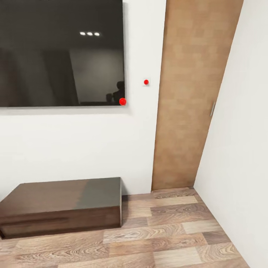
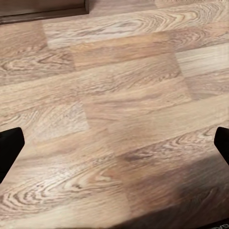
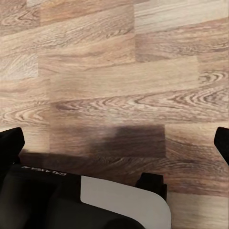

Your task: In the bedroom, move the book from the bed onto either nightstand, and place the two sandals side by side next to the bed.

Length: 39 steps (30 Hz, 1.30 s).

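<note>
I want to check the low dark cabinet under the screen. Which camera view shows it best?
The head view: most of the low dark glossy cabinet shows against the white wall. The left wrist view catches a dark strip at one edge, perhaps its base. The right wrist view gives wood floor.

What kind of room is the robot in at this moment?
Probably a room in a home, perhaps a bedroom or living room: a large dark screen hangs on the white wall above a low dark cabinet, beside a wooden door, on a wood-plank floor.
</note>
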Available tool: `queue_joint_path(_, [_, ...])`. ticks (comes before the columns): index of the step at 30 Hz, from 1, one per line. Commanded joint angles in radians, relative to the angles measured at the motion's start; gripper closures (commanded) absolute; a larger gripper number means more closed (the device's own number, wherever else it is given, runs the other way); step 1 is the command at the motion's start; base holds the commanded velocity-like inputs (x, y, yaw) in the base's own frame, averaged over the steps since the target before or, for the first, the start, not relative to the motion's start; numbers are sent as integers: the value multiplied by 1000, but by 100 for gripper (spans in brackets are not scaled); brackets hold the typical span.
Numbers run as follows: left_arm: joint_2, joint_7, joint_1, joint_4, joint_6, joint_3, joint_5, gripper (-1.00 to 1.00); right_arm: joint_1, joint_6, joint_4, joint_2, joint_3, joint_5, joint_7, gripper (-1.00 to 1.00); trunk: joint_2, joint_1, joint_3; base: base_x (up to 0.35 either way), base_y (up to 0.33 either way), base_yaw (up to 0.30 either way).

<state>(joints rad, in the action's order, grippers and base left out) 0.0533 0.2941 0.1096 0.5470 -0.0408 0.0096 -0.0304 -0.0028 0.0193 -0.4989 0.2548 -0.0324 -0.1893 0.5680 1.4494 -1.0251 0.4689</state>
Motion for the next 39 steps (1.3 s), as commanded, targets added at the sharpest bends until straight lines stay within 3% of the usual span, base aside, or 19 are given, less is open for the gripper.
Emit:
queue_joint_path(1, [0,4,1,-1,-4,1,-3,-100,0,2,0,0,-3,-6,6,-100,1,0,1,0,0,223])
queue_joint_path(12, [0,4,1,-1,-4,1,-3,-100,0,2,0,0,-3,-6,6,-100,1,0,1,0,0,99])
queue_joint_path(39, [0,4,1,-1,-4,1,-3,-100,0,2,0,0,-3,-6,6,-100,1,0,1,0,0,253])
